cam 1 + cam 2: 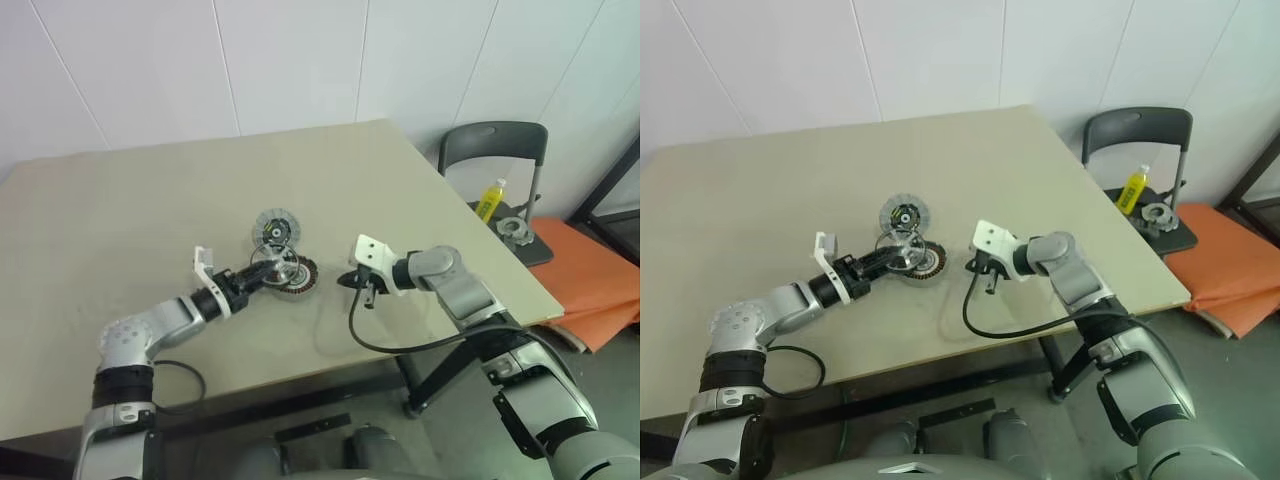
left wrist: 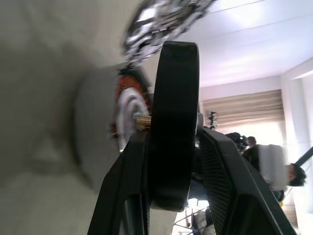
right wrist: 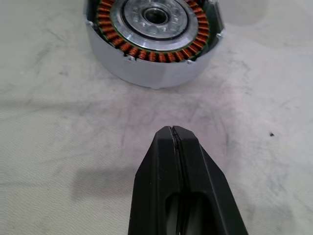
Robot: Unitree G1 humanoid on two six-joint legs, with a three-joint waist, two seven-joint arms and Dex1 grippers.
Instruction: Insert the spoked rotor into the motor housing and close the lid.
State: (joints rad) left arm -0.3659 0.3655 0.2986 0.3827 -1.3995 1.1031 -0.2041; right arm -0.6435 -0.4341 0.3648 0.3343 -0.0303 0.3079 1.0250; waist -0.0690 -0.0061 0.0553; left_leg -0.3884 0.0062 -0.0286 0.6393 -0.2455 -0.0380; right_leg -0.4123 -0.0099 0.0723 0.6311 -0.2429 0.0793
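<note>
From the head, the left gripper (image 1: 262,273) carries the rotor (image 1: 275,262) over the housing (image 1: 297,273), ready to seat it; the lid (image 1: 273,229) waits just behind on the table (image 1: 120,220). At the left wrist, fingers (image 2: 215,166) clamp the rotor's rim. At the right wrist, the right gripper (image 3: 172,131) hangs near the housing, jaws together, empty.

Spoked rotor (image 1: 272,262): small silvery wheel with thin radial spokes, raised off the table and tilted, sitting just above the far-left edge of the housing; in the left wrist view its dark rim (image 2: 171,122) stands edge-on.
Motor housing (image 3: 152,34): round shallow case, pale metal wall, ring of copper-red windings around a pale centre with a dark bore; lies flat on the table, open face up, near the table's middle.
Lid (image 1: 276,229): flat round grey disc, ribbed face, dark hub with a small green-yellow mark; lies flat just behind the housing.
</note>
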